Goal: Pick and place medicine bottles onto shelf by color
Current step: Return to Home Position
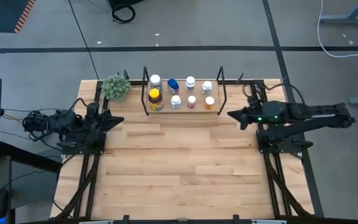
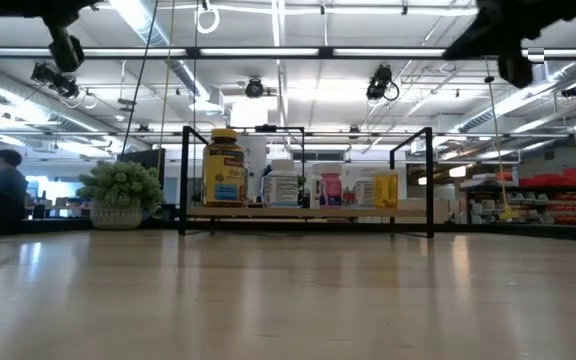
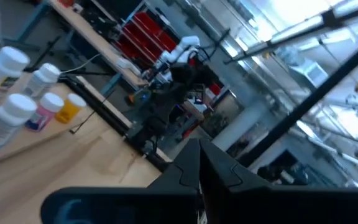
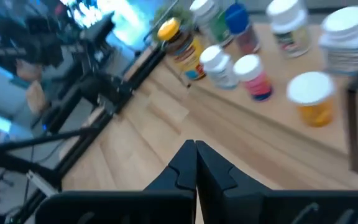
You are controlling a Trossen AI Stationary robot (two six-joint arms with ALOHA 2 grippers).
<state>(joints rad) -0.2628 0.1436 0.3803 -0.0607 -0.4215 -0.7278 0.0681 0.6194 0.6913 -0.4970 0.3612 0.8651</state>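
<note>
At the left edge of the pale plank surface point(image 1: 179, 168), the left gripper point(image 1: 118, 119) hovers clenched on nothing, its dark arm folded low and pointing inward. Behind it sits a fuzzy green plant ball point(image 1: 115, 87), just beside the shelf's left end. The shelf point(image 1: 166, 110), a light wood board between thin black wire frames, stands at the far middle and carries all the medicine bottles point(image 1: 176, 101). A big amber bottle point(image 1: 155, 99) with a yellow cap stands at its left front, a blue bottle point(image 1: 173, 85) is near it, and small round white-capped ones run rightward. The right gripper point(image 1: 232, 114), clenched and empty, hangs just off the shelf's right end, its arm stretched in from the right.
</note>
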